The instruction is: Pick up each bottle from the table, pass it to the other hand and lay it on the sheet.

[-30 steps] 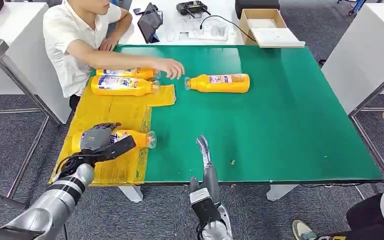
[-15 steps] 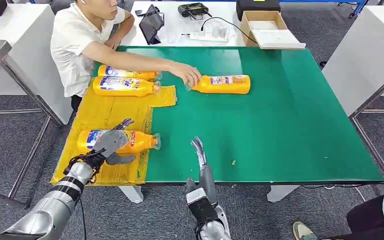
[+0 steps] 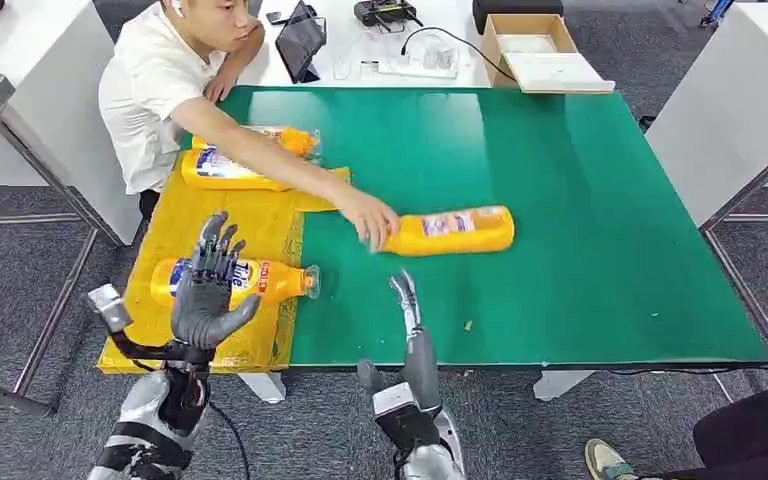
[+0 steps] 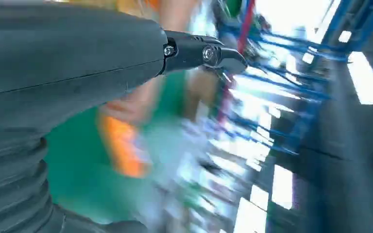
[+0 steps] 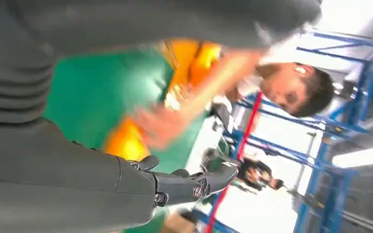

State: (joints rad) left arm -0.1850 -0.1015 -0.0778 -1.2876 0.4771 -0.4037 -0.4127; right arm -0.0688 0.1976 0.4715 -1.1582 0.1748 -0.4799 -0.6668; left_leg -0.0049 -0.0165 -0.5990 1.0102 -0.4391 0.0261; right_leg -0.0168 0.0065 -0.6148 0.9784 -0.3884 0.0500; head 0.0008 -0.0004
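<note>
We see left hand open, lower left | right hand open, bottom centre | person's hand on bottle, centre

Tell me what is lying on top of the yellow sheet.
Three orange bottles lie on the yellow sheet: one near the robot, partly hidden by the raised left hand, and two at the far end, partly covered by a person's arm.

A person in a white shirt sits at the far left corner of the green table. Behind the table stand a cardboard box, a tablet and a power strip.
</note>
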